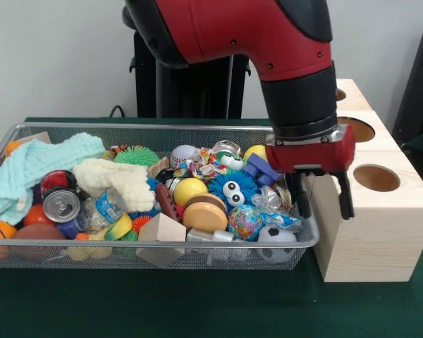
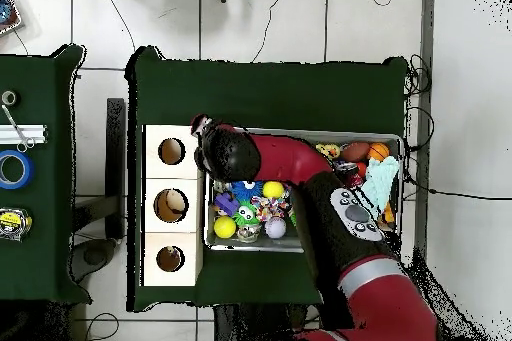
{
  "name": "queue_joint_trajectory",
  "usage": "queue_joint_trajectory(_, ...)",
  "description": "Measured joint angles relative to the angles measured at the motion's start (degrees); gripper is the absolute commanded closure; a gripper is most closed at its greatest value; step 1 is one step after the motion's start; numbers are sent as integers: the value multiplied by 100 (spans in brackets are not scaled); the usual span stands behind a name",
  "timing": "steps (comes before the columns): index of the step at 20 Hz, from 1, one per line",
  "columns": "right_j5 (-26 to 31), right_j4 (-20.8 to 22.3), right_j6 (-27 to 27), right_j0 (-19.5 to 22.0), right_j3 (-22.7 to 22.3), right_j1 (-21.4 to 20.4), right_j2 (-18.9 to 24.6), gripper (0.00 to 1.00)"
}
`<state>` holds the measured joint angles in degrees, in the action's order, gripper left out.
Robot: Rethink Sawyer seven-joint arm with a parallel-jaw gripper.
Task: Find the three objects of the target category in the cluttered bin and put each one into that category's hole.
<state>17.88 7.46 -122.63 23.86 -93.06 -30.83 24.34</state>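
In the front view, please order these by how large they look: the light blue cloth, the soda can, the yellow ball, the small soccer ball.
1. light blue cloth
2. soda can
3. yellow ball and small soccer ball: these look alike, so I do not rank them.

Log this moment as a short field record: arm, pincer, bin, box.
arm: red and black arm reaching down at the bin's end beside the box
pincer: pincer open, empty, fingers hanging over the bin's edge next to the box
bin: wire mesh bin crowded with toys, a soda can, a mint cloth
box: wooden box with three round holes on top
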Motion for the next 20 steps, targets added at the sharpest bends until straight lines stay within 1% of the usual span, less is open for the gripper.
queue_joint_trajectory(5, -22, 313, 0, 19, 5, 72, 152, 0)
queue_joint_trajectory(7, -5, 523, 5, 122, -2, 62, 265, 0)
queue_joint_trajectory(9, 44, 617, 21, 198, -12, 44, 338, 0)
queue_joint_trajectory(11, 259, 729, 77, 344, -16, -18, 467, 0)
queue_joint_trajectory(13, 772, 818, 179, 540, -11, -161, 633, 0)
queue_joint_trajectory(15, 1112, 847, 243, 633, 9, -238, 706, 0)
queue_joint_trajectory(16, 1588, 877, 351, 744, 73, -306, 802, 0)
queue_joint_trajectory(20, 2248, 939, 569, 895, 295, -312, 970, 0)
